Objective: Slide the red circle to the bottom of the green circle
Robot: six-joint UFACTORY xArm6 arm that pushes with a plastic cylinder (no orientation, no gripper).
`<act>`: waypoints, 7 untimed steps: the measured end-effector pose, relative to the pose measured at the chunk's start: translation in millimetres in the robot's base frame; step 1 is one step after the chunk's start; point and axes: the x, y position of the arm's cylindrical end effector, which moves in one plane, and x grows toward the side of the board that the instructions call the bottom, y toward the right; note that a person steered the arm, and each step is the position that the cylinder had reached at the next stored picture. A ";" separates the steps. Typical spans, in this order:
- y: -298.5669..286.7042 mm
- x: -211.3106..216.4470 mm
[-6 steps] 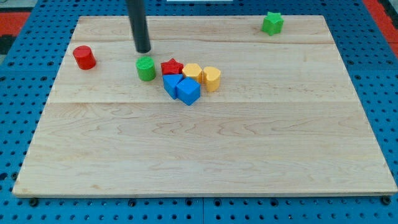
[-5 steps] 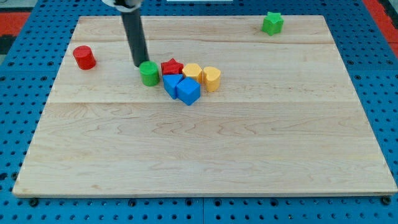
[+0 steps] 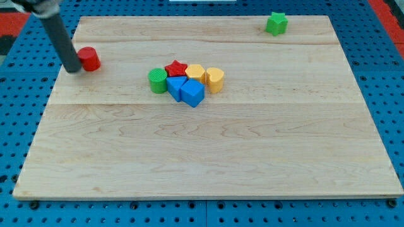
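A pale wooden board (image 3: 208,145) fills most of the view, lying on a blue pegboard surface (image 3: 12,126). The dark rod (image 3: 60,39) slants in from the view's upper left corner, and my tip (image 3: 74,69) rests on the board just at 9 o'clock of the red circle (image 3: 89,58), touching it or nearly so; contact cannot be settled. There are no fingers on this arm, only the plain rod end, so nothing is gripped.

Near the board's middle top sits a tight cluster. The two blue blocks (image 3: 186,89) lie side by side at its 6 o'clock edge, their shapes hard to make out. The green circle (image 3: 158,81) stands at the cluster's 9 o'clock side, touching the nearer blue block. The red star (image 3: 176,68) sits at 1 o'clock of the green circle. Two yellow blocks, one (image 3: 195,72) beside the star and another (image 3: 215,79) at the cluster's 3 o'clock end, complete it.

The red circle is well apart from the green circle, at roughly its 10 o'clock. A green star (image 3: 276,23) stands alone near the board's upper right corner.
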 end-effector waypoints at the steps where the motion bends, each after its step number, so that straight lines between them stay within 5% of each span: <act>1: -10.2 -1.8; 2: -77.1 -55.3; 3: -35.6 -87.4; 4: 46.9 1.3; 5: 74.3 35.0; 6: 22.2 56.5; 7: 56.9 107.7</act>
